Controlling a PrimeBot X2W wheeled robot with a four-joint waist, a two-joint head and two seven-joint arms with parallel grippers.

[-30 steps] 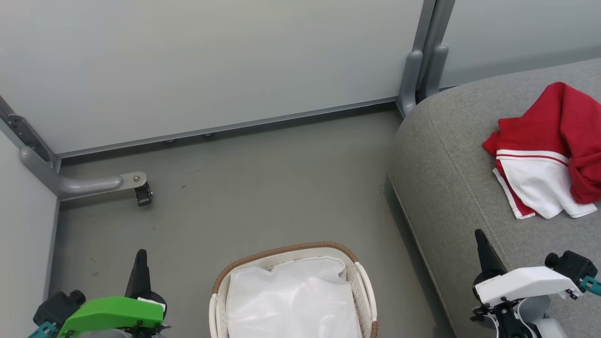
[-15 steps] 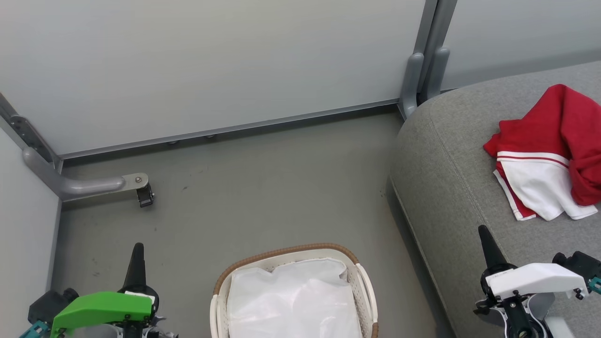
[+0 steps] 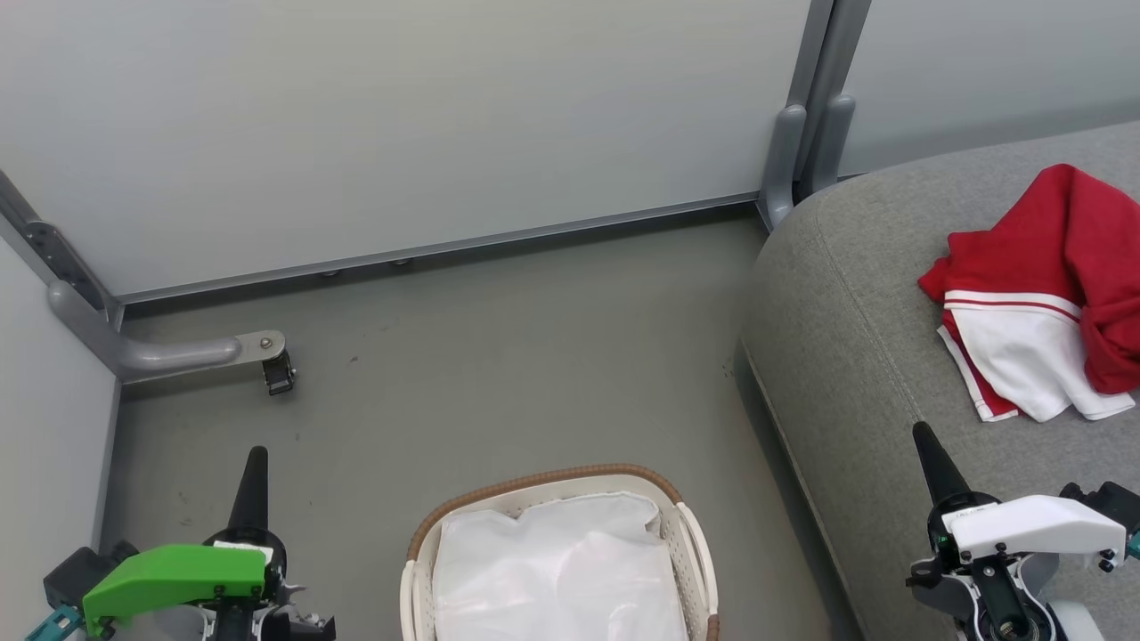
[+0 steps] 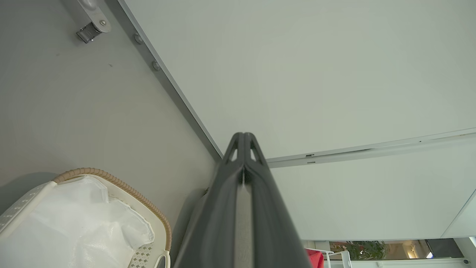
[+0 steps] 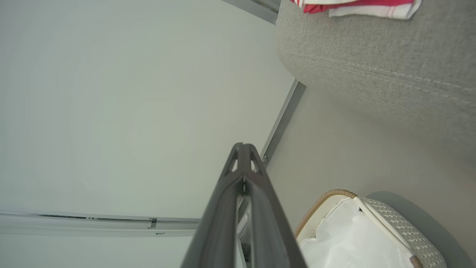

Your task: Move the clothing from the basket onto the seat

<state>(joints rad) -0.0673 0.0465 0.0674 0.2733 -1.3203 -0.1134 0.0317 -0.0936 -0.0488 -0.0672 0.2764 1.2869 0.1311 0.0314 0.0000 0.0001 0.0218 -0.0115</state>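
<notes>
While the red-and-white clothing (image 3: 1051, 294) lies crumpled on the grey seat (image 3: 846, 312), the basket (image 3: 534, 476) stands on the floor (image 3: 490, 356), showing its white liner (image 3: 552, 579); left tool (image 3: 254, 456) and right tool (image 3: 923, 434) are clenched, empty.

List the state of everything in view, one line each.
clothing: crumpled in a heap, lying on the seat
seat: holds the clothing, otherwise bare
basket: upright on the floor, no garment showing inside
white liner: rumpled, inside the basket
left gripper: shut, holding nothing
right gripper: shut, holding nothing
</notes>
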